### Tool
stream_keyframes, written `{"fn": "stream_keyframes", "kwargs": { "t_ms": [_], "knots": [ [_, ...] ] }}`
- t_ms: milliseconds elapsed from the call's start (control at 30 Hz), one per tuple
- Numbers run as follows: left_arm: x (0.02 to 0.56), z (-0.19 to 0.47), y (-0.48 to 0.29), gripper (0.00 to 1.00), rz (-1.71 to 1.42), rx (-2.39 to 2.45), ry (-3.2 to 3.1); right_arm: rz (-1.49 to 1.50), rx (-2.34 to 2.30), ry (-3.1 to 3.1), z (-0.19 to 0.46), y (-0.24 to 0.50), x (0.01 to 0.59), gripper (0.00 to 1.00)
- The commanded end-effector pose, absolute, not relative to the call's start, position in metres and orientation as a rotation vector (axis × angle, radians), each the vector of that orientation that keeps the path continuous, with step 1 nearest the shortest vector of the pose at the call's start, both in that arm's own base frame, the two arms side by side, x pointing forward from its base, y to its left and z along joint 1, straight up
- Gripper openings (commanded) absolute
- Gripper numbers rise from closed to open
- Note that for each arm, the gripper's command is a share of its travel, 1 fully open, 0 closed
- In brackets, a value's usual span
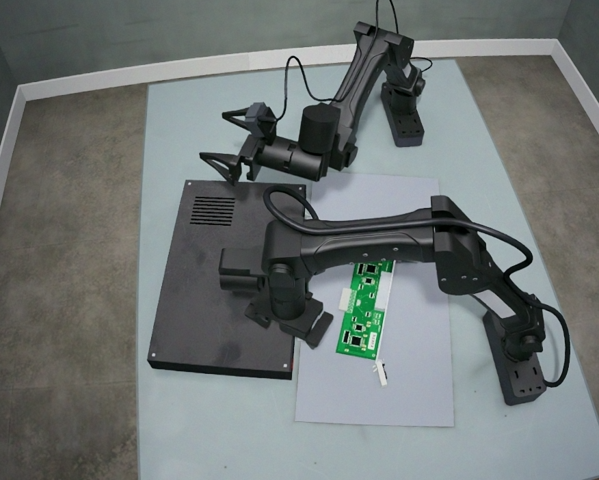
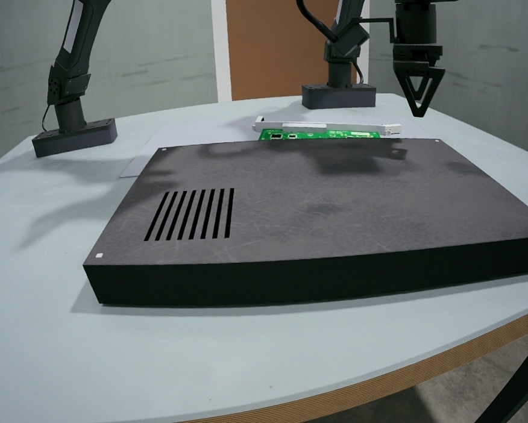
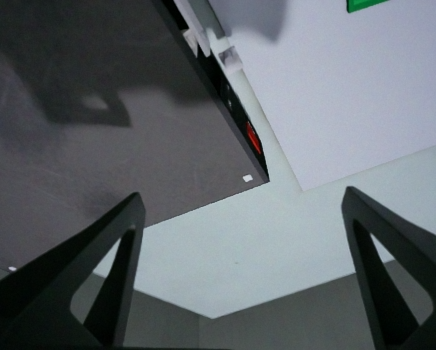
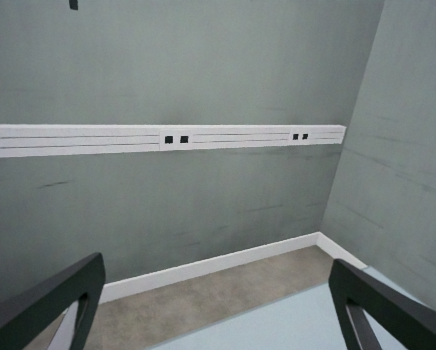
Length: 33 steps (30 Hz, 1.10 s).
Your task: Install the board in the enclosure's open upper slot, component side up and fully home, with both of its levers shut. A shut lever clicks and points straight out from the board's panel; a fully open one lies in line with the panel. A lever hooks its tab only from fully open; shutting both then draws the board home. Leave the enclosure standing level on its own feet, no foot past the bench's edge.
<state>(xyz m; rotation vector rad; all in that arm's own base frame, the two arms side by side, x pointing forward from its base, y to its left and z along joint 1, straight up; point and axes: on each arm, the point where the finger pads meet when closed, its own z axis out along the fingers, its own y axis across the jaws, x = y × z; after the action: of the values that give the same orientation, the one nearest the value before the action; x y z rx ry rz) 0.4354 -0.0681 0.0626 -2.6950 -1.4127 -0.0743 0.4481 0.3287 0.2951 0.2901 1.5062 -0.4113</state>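
The black enclosure (image 1: 200, 299) (image 2: 352, 220) (image 3: 170, 160) lies flat, its slotted face toward the mat. White parts (image 3: 195, 25) show at that face; the upper slot is mostly hidden. The green board (image 1: 360, 310) (image 2: 343, 135) (image 3: 365, 5) lies component side up beyond the enclosure. Its near lever (image 1: 381, 375) (image 2: 393, 129) lies roughly in line with the panel; its other lever (image 2: 259, 119) appears to point outward. My left gripper (image 1: 287, 332) (image 2: 418, 115) (image 3: 240, 198) is open, pointing down above the enclosure's front corner. My right gripper (image 1: 212, 135) (image 4: 218, 267) is open, beyond the enclosure's vented end, facing the wall.
The board rests on a pale mat (image 1: 375, 405) (image 3: 350, 125). The left arm crosses above the enclosure and the board. The bench's wooden edge (image 2: 374, 381) runs past the enclosure's back side. A red mark (image 3: 254, 137) shows on the slotted face near the corner.
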Motion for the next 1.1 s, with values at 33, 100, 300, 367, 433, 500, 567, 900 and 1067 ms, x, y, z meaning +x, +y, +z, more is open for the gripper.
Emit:
{"fn": "stream_keyframes", "kwargs": {
  "t_ms": [33,100,300,367,433,500,567,900,1067],
  "knots": [
    [0.438,0.069,-0.069,1.0,-0.097,-2.704,-1.419,-0.396,0.304,1.498,0.303,0.327,0.447,1.0],
    [0.438,0.069,-0.069,1.0,-0.097,-2.704,-1.419,-0.396,0.304,1.498,0.303,0.327,0.447,1.0],
    [0.438,0.069,-0.069,1.0,-0.097,-2.704,-1.419,-0.396,0.304,1.498,0.303,0.327,0.447,1.0],
    [0.438,0.069,-0.069,1.0,-0.097,-2.704,-1.419,-0.396,0.304,1.498,0.303,0.327,0.447,1.0],
    [0.438,0.069,-0.069,1.0,-0.097,-2.704,-1.419,-0.396,0.304,1.498,0.303,0.327,0.447,1.0],
    [0.438,0.069,-0.069,1.0,-0.097,-2.704,-1.419,-0.396,0.304,1.498,0.303,0.327,0.447,1.0],
    [0.438,0.069,-0.069,1.0,-0.097,-2.704,-1.419,-0.396,0.304,1.498,0.303,0.327,0.447,1.0],
    [0.419,0.054,-0.105,0.47,0.013,-2.796,-1.614,-0.195,-0.057,1.517,0.327,0.364,0.418,1.0],
    [0.396,0.045,-0.113,0.47,0.101,-2.8,-1.661,-0.095,-0.196,1.527,0.336,0.367,0.389,1.0]
  ]
}}
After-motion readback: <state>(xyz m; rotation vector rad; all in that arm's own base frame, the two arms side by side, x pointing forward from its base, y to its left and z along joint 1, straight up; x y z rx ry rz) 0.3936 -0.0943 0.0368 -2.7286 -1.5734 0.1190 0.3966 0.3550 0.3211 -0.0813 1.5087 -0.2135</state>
